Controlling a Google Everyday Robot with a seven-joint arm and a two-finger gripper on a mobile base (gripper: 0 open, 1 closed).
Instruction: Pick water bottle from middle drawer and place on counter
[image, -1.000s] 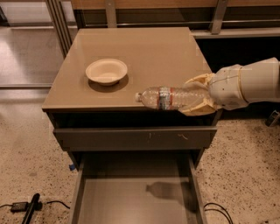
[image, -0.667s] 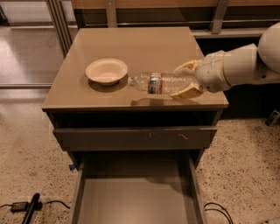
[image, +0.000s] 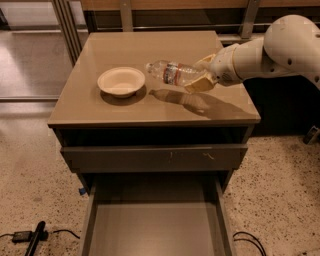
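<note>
- Water bottle (image: 172, 72): clear crinkled plastic, red-and-blue label band, held nearly level, base end in the gripper (image: 202, 76), neck pointing left.
- Gripper: tan fingers (image: 200, 84) clamped on the bottle, at the end of a rounded white arm (image: 280, 47).
- Counter (image: 150, 47): glossy tan square top beneath the gripper, carrying the bottle's shadow.
- Bowl (image: 121, 81): shallow, pale, round, left of the gripper on the counter.
- Middle drawer (image: 155, 230): open, well below the gripper, flat grey-brown floor, thin walls.

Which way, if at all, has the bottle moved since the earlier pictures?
Yes. Gripped by the hand over the counter, the bottle has moved away from the front edge, towards the bowl.
</note>
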